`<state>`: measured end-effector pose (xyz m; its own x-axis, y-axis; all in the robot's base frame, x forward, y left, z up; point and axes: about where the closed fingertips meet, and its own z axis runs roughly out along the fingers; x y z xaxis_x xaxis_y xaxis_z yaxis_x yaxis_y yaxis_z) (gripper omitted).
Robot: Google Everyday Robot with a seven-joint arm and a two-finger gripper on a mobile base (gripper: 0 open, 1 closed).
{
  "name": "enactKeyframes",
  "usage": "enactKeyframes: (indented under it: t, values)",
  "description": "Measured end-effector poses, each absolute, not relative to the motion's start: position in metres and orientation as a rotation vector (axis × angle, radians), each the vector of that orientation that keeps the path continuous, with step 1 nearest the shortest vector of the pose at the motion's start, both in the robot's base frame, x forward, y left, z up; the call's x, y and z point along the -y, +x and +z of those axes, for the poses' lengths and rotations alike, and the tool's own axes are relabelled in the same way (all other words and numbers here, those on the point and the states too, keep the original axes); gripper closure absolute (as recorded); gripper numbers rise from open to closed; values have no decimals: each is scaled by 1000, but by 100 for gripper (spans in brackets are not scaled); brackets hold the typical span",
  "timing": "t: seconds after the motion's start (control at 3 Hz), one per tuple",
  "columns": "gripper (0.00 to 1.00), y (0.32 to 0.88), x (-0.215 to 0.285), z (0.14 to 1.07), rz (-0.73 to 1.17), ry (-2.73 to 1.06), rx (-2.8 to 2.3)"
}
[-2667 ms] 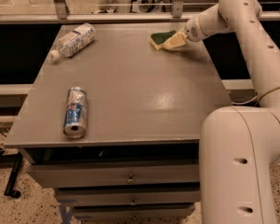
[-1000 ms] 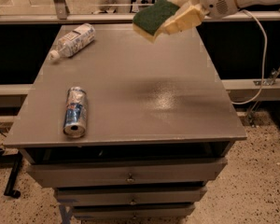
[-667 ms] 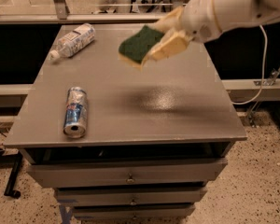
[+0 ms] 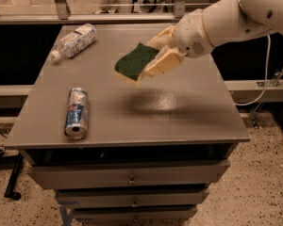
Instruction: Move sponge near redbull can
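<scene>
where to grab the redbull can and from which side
Probably mid-body, from above: the can lies on its side, pointing front to back, so a pinch across its left and right flanks fits. The gripper, above the middle of the table, is shut on the sponge and must release it first.

Lab or workshop: drawer cabinet (image 4: 132,175), speckled floor (image 4: 269,187), cable (image 4: 266,74), pincer (image 4: 151,55) above the cabinet.

The grey table (image 4: 179,121) bears the redbull can (image 4: 77,113) and a plastic bottle (image 4: 76,40); the claw (image 4: 154,56) holds the sponge (image 4: 133,61) above.
</scene>
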<state>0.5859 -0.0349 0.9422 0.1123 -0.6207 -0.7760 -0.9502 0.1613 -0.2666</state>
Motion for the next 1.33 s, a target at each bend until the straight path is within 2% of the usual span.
enactKeyframes:
  t: [1.0, 1.33]
  values:
    - [100, 545, -1, 877, 556, -1583, -1601]
    - [84, 536, -15, 863, 614, -1585, -1602]
